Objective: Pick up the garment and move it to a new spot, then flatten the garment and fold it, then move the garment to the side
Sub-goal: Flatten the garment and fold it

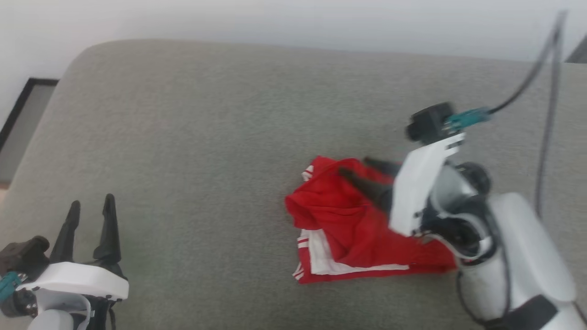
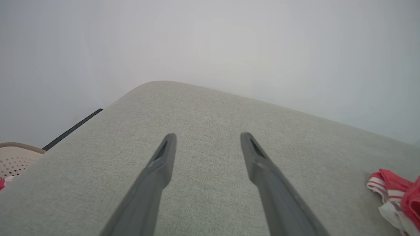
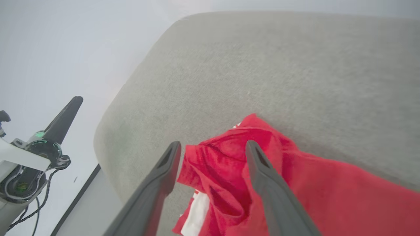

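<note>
Cloth in a bunched heap, the soft red short-sleeved garment with white sleeves and striped trim (image 1: 348, 224), lay on the wide grey woven cushion (image 1: 206, 137), toward that cushion's right near part, in the head view. The right gripper (image 1: 354, 166) hung over the heap's far side with its two dark fingers spread wide and gripping nothing. The left gripper (image 1: 91, 200) waited at the cushion's left near corner, just as wide and empty. A thin dark cable (image 1: 545, 91) trailed from the right wrist above the cushion's right side, and a dark-framed panel (image 1: 27, 114) showed beyond the left edge. In the left wrist view, bare cushion lay under the parted fingers, the garment's striped edge (image 2: 390, 186) sat well off to one side, and a beige perforated basket (image 2: 16, 160) stood past the cushion's edge. In the right wrist view the open fingers (image 3: 251, 154) straddled a raised red fold, one over cloth, the other over bare cushion beside it. Judged from this, a pinch here would likely catch several layers and lift a lump, making flattening harder. A fingertip could also snag inside a fold, or the loose cable drag across the cloth. Nothing else blocked the cushion.
</note>
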{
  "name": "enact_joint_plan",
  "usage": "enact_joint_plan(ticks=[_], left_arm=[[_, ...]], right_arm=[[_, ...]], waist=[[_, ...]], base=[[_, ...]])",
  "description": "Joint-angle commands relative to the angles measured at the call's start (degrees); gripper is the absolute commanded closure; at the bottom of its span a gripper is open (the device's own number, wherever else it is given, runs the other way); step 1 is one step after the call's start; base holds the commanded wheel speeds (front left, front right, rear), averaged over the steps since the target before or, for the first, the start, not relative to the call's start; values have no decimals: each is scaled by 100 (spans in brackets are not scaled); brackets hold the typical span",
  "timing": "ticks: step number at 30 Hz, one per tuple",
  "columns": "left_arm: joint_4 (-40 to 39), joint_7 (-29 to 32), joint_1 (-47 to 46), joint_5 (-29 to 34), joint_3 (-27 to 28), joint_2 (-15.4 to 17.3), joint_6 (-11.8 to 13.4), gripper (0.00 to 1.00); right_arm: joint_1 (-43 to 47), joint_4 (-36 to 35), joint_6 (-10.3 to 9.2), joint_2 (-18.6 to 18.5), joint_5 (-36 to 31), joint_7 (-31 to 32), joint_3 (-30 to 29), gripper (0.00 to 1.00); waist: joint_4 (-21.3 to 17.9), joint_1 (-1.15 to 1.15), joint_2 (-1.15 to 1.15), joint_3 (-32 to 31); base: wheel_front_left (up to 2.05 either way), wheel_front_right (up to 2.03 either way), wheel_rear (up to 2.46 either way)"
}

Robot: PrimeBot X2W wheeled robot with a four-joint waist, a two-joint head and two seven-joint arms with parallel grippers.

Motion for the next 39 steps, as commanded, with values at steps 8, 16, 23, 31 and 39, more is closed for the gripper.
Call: enact_joint_plan(ticks=[8, 16, 23, 31, 39], left_arm=[[-39, -24, 97, 124, 114, 69, -14, 0], [-63, -24, 204, 216, 174, 166, -13, 0], [-125, -24, 397, 264, 265, 224, -14, 0], [-215, -24, 694, 313, 344, 266, -14, 0], [-307, -24, 922, 420, 450, 248, -14, 0]], right_arm=[[229, -374, 2, -284, -119, -534, -736, 0], [570, -314, 2, -723, -280, -1566, -1177, 0], [992, 13, 2, -1135, -400, -2736, -1211, 0], [1323, 612, 1, -1520, -684, -4119, -1119, 0], [1534, 1199, 1, -1562, -747, -4990, -1176, 0]], waist=[[-571, 0, 0, -147], [-966, 0, 0, -291], [-1201, 0, 0, -462], [-1313, 0, 0, -673], [-1303, 0, 0, -829]], base=[[0, 0, 0], [0, 0, 0], [0, 0, 0], [0, 0, 0], [0, 0, 0]])
